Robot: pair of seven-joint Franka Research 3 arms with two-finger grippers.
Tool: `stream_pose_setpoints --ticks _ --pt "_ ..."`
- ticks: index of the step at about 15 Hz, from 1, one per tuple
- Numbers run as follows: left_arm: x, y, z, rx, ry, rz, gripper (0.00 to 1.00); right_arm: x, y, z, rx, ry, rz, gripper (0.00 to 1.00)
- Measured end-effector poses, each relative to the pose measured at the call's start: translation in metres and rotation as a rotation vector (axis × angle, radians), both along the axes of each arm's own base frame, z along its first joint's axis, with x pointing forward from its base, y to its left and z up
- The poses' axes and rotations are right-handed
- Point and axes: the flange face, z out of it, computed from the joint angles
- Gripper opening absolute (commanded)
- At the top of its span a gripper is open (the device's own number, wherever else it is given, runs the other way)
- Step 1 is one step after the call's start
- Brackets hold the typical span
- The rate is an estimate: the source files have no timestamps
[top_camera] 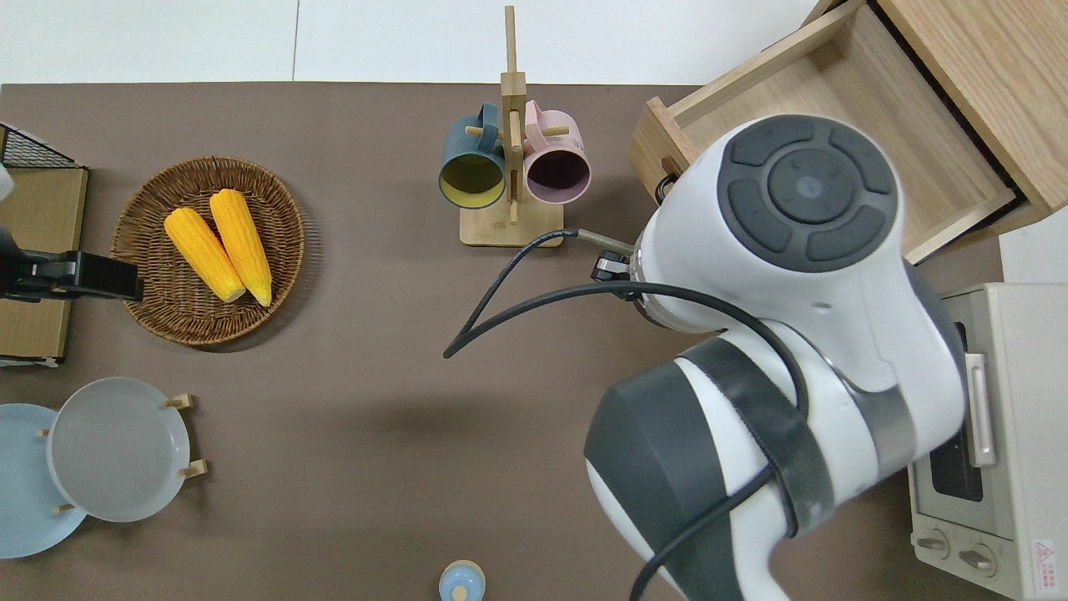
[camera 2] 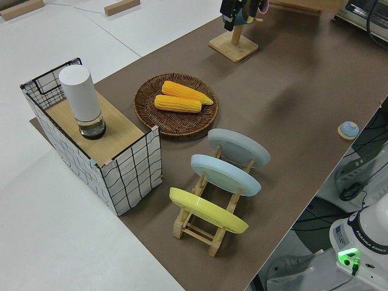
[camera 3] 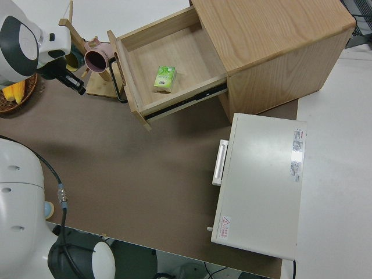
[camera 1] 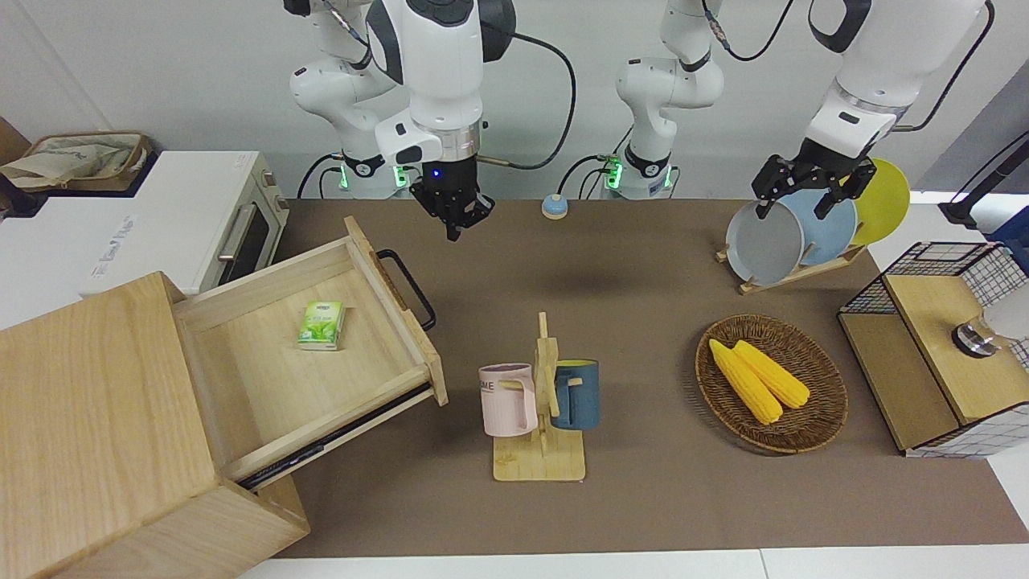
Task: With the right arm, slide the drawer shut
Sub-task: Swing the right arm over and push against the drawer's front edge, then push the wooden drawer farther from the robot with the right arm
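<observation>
The light-wood drawer (camera 1: 265,378) stands pulled far out of its cabinet (camera 1: 88,418), with a green packet (camera 1: 321,324) lying in it. Its black bar handle (camera 1: 408,288) faces the middle of the table. My right gripper (camera 1: 454,227), with a blue wrist light, hangs fingers down and shut on nothing, in front of the drawer's handle and apart from it. In the right side view the gripper (camera 3: 79,88) is beside the handle (camera 3: 120,81), over the brown mat. In the overhead view the arm hides the gripper and most of the drawer (top_camera: 918,142). My left arm is parked.
A white oven (camera 1: 193,217) stands beside the cabinet, nearer to the robots. A mug rack (camera 1: 540,402) with two mugs stands mid-table, close to the drawer's front. A corn basket (camera 1: 820,418), plate rack (camera 1: 792,233) and wire-mesh box (camera 1: 940,346) are at the left arm's end.
</observation>
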Motion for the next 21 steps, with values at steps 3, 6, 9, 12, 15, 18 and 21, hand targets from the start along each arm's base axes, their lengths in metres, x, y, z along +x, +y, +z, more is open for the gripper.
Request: stream_pose_setpoints --ticks 3,6,9,12,15,18,21 --pt "0.0 0.0 0.0 0.0 0.0 0.0 1.0 0.007 0.012 -0.025 -0.013 0.017 -0.075 0.0" --pt "0.0 0.0 0.0 0.0 0.0 0.0 1.0 0.015 0.024 -0.054 -0.03 0.032 -0.153 0.0" --pt "0.0 0.0 0.0 0.0 0.0 0.0 1.0 0.023 0.028 -0.074 -0.038 0.034 -0.206 0.0" --pt "0.0 0.0 0.0 0.0 0.0 0.0 1.0 0.031 0.02 -0.086 -0.052 0.043 -0.243 0.0" --pt "0.0 0.0 0.0 0.0 0.0 0.0 1.0 0.038 0.008 -0.09 -0.059 0.047 -0.273 0.0" --pt "0.0 0.0 0.0 0.0 0.0 0.0 1.0 0.045 -0.007 -0.091 -0.059 0.048 -0.298 0.0" --pt "0.0 0.0 0.0 0.0 0.0 0.0 1.0 0.053 -0.02 -0.091 -0.05 0.036 -0.32 0.0"
